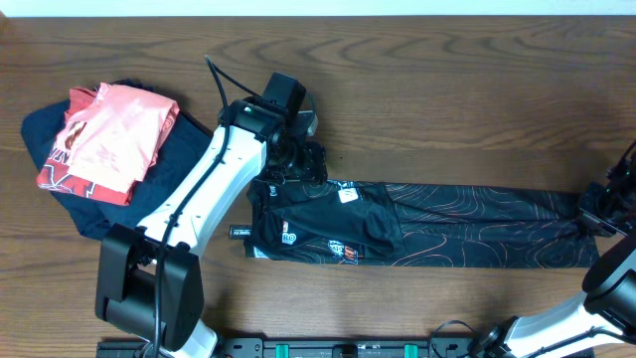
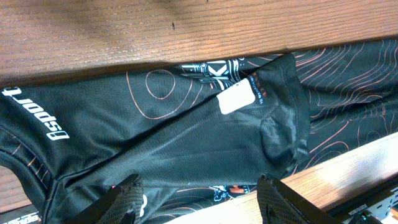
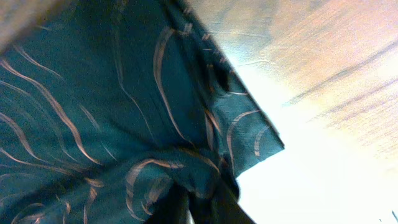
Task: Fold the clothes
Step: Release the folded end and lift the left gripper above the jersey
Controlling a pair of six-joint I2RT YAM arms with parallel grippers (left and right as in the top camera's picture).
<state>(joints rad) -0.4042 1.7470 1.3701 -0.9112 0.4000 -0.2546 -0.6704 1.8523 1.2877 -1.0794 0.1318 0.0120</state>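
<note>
The black garment [image 1: 447,234] with fine red and white contour lines lies stretched left to right across the table's middle. Its left part is folded over, showing logos and a white tag [image 1: 348,195]. My left gripper [image 1: 298,159] hovers over the garment's left part. In the left wrist view its fingers [image 2: 202,205] are spread apart and empty above the fabric [image 2: 155,137], near the white tag [image 2: 237,98]. My right gripper [image 1: 599,214] is at the garment's right end. In the right wrist view the fabric [image 3: 112,112] is bunched between the jaws [image 3: 208,208].
A salmon-pink shirt [image 1: 109,134] lies folded on a navy-blue garment [image 1: 60,184] at the far left. A black rail [image 1: 348,348] runs along the table's front edge. Bare wood [image 1: 447,99] lies behind the garment.
</note>
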